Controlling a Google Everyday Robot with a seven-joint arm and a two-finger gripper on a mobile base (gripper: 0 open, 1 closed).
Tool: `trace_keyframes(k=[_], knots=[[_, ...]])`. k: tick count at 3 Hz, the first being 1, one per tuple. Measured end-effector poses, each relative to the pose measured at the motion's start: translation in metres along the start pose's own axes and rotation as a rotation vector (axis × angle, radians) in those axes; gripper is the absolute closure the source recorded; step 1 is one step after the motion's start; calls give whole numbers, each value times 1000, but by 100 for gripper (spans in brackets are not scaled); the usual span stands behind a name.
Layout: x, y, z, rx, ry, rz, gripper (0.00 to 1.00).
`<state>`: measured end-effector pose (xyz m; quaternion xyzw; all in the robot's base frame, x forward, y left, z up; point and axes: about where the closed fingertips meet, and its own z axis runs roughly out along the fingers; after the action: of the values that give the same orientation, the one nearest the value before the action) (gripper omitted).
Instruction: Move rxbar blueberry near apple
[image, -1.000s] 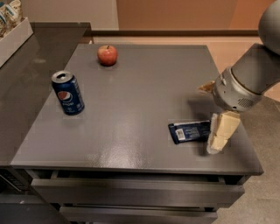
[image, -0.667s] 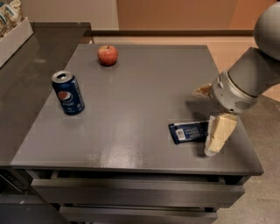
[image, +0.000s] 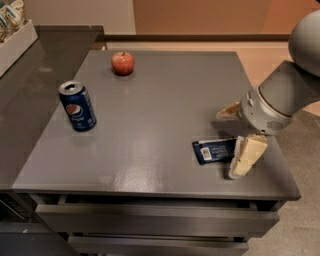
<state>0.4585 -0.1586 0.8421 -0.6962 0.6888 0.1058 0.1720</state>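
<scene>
The rxbar blueberry, a flat dark navy wrapper with a white label, lies on the grey table near its front right. My gripper is at the bar's right end with its fingers spread wide. The near cream finger rests by the bar's right edge and the far finger is behind the bar. The gripper is open and holds nothing. The apple, red and round, sits at the table's far left, well away from the bar.
An upright blue Pepsi can stands on the left side of the table. A darker counter adjoins on the left, with a white bin of snacks at its far end. Drawers are below the table's front edge.
Almost nothing: the gripper has shifted only slightly beside the bar's right end. The bar, can and apple have not moved.
</scene>
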Motion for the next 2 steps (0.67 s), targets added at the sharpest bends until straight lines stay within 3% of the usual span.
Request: trace_keyframes(k=[2], knots=[[1, 4, 1, 0, -11, -2, 62]])
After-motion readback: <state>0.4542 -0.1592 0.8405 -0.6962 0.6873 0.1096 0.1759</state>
